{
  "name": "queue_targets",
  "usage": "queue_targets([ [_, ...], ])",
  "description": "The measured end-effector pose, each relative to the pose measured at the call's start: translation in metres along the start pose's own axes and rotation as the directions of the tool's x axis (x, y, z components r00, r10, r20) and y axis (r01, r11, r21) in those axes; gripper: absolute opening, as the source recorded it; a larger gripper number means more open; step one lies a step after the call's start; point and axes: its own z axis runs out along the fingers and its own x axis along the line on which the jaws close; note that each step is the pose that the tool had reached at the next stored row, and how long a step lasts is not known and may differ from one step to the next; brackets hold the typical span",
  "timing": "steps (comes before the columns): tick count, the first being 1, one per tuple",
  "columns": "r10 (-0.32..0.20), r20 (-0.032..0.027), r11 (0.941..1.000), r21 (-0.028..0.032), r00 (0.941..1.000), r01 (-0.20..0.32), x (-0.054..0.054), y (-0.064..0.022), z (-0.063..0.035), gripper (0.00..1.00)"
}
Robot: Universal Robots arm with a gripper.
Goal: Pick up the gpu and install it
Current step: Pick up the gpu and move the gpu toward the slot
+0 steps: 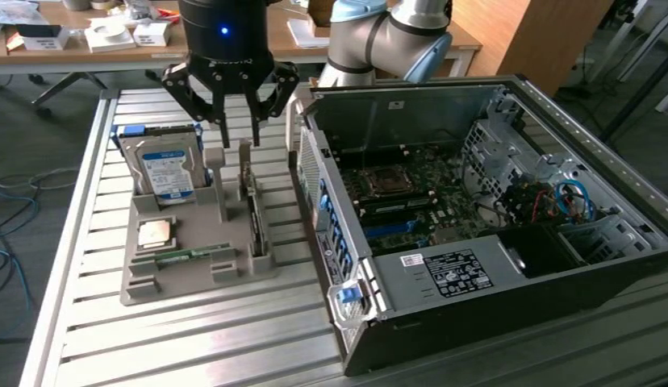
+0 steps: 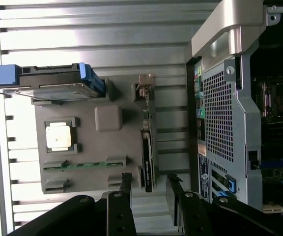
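Once past the blue-labelled silver hard drive (image 1: 167, 169) at the exterior view's left, find the thin dark circuit-card gpu (image 1: 254, 216) standing on edge in the grey slotted plastic tray (image 1: 178, 278), on the side nearest the open black computer case (image 1: 410, 105) at the exterior view's right. Above the card and apart from it, black gripper (image 1: 238, 135) part open, holding nothing. Probably light, stiff and fragile: pinch across the flat faces near the top edge.
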Motion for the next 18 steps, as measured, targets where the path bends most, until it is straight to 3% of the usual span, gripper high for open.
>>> queue_targets([
  [18, 0.0, -0.0002, 1.0, 0.0001, 1.0, 0.0, 0.001, -0.0013, 0.0287, 0.42],
])
